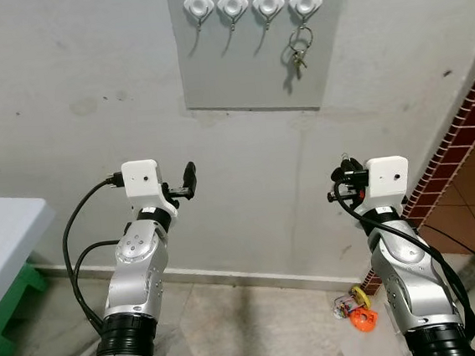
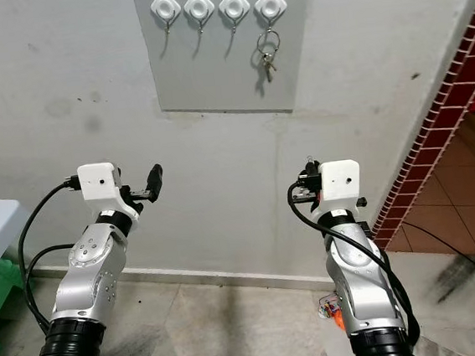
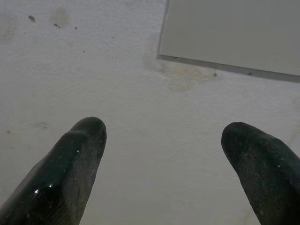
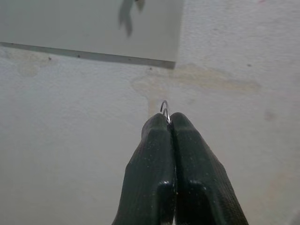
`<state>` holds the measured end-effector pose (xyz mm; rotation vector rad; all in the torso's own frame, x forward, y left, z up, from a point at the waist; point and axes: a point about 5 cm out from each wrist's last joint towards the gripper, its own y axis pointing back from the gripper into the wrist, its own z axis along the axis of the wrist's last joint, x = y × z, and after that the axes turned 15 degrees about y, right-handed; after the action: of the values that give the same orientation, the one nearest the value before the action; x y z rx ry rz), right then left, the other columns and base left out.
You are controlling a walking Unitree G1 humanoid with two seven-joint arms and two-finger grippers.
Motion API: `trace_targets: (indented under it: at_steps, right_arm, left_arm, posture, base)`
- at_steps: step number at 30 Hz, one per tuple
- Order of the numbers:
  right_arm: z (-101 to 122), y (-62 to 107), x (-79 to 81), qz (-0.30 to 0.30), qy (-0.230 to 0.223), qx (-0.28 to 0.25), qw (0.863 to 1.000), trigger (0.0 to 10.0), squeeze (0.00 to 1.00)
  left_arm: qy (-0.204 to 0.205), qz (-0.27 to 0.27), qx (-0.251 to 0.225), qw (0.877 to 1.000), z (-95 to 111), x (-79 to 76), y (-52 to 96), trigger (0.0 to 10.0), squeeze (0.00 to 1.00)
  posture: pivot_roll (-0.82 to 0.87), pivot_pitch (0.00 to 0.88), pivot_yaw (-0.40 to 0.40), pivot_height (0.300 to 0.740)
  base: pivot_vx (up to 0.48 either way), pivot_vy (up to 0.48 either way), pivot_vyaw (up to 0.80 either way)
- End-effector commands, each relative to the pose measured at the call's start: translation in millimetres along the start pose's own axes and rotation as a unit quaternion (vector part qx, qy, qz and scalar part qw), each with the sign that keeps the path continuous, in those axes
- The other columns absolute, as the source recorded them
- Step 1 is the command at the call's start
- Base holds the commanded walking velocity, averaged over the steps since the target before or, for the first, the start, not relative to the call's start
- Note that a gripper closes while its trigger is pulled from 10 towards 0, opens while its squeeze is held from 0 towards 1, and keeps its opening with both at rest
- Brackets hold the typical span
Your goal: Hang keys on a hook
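Right end effector [image 4: 169,118] is pinched tight on a key ring [image 4: 164,107]: only a thin wire arc sticks out past the fingertips, so the loop is presented forward, ready to slip over a hook. Judgement: that is why the grip sits so high on the ring. The keys below the pinch can't be made out.

Left end effector [image 3: 159,136] is spread wide, holding nothing, pointed at the wall just under the panel [image 1: 243,60]; looks parked, out of the way.

Panel is above and ahead of both end effectors, well apart from them. 4 white hooks in a row; 3 bare [image 1: 233,5], and the one nearest the right end effector's side already carries a key bunch [image 1: 299,52].

Nearest free hook [image 1: 268,2] is up and slightly inboard of the right end effector; likely target.

No containers here. Orange clutter [image 1: 362,314] lies on the floor below the right arm.
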<state>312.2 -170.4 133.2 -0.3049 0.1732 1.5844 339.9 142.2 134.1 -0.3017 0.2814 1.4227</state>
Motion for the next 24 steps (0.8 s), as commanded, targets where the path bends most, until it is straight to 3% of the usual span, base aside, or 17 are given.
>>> trace_targets:
  at_steps: [1, 24]
  right_arm:
    - [1.8, -2.4, 1.8, 0.004, 0.001, -0.004, 1.000, 10.0, 0.00]
    - [0.7, -2.2, 3.3, 0.014, 0.003, -0.003, 1.000, 10.0, 0.00]
  left_arm:
    - [-0.008, 0.004, -0.002, 1.000, 2.8, 2.1, 1.5, 10.0, 0.00]
    - [0.002, 0.008, -0.002, 1.000, 2.2, 1.8, 2.9, 10.0, 0.00]
  posture:
    - [0.07, 0.000, -0.003, 0.740]
    - [0.08, 0.000, -0.010, 0.740]
  base:
    - [0.296, 0.000, 0.00]
    - [0.295, 0.000, 0.00]
